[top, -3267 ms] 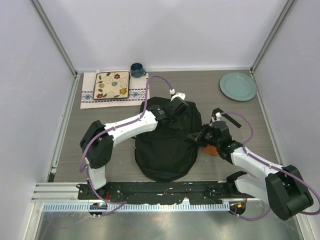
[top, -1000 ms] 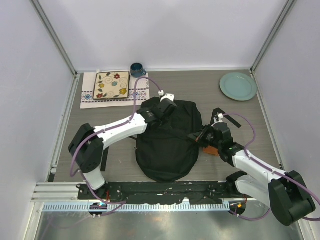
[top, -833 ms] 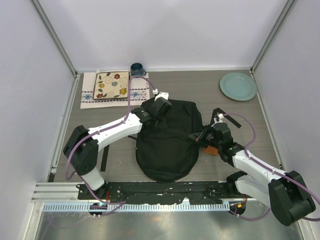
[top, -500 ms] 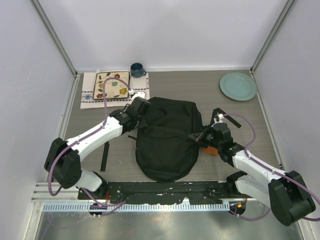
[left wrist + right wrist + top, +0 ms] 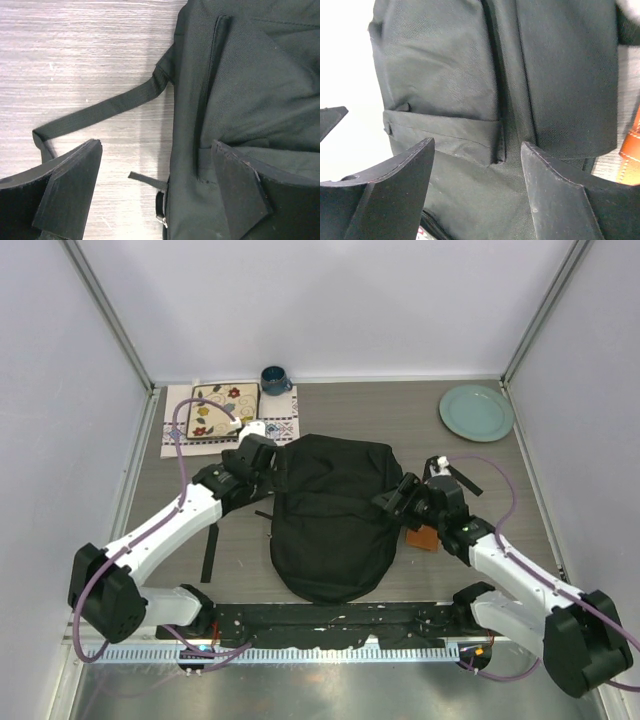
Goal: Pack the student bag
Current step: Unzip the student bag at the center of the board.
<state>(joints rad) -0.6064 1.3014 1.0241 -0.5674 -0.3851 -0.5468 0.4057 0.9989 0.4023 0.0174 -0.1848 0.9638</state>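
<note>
The student bag [image 5: 335, 525], a big rounded black backpack, lies flat in the middle of the table. My left gripper [image 5: 266, 472] stands open at its upper left edge. In the left wrist view the left gripper [image 5: 157, 150] straddles the side seam of the student bag [image 5: 250, 90], with a black strap [image 5: 100, 112] and a zipper pull [image 5: 160, 216] below it and nothing held. My right gripper [image 5: 393, 502] is open at the bag's right side. In the right wrist view the right gripper [image 5: 477, 150] hovers over the black fabric [image 5: 445, 65], empty.
A small orange-brown item [image 5: 422, 538] lies by the bag's right edge under my right arm; the same orange item [image 5: 632, 150] shows in the right wrist view. At the back left are a flower-patterned square [image 5: 225, 410] on a cloth and a dark blue mug [image 5: 275, 380]. A pale green plate [image 5: 476, 412] sits back right.
The right gripper has gone from shut to open, and the left from half open to wide open. My left arm has swung left, off the top of the bag to its left edge. The right gripper has shifted slightly back.
</note>
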